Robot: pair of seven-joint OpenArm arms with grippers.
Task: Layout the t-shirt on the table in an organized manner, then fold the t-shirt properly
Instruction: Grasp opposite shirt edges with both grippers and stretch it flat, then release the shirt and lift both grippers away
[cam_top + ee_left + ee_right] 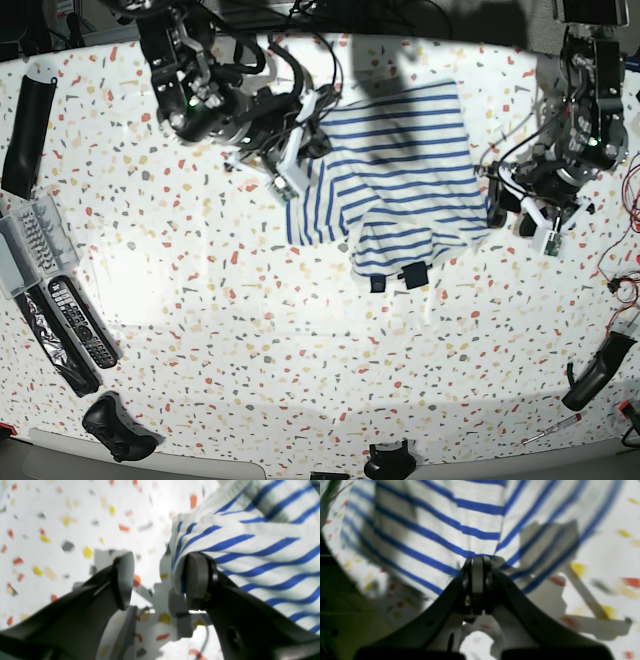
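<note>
The t-shirt (400,180), white with blue stripes, lies crumpled on the speckled table (250,330) at the back centre, with two dark label patches at its near edge. My right gripper (312,145) is at the shirt's left side. In the right wrist view, the right gripper (477,561) is shut on a pinch of striped cloth (440,530) lifted off the table. My left gripper (497,205) sits at the shirt's right edge. In the left wrist view, the left gripper (160,580) is open, and the shirt's edge (250,555) rests against its right finger (196,580).
Along the table's left side lie a black tube (25,120), a grey tray (25,240), remote controls (75,320) and a black controller (115,425). At the right are red cables (620,275), a black handle (600,370) and a screwdriver (550,430).
</note>
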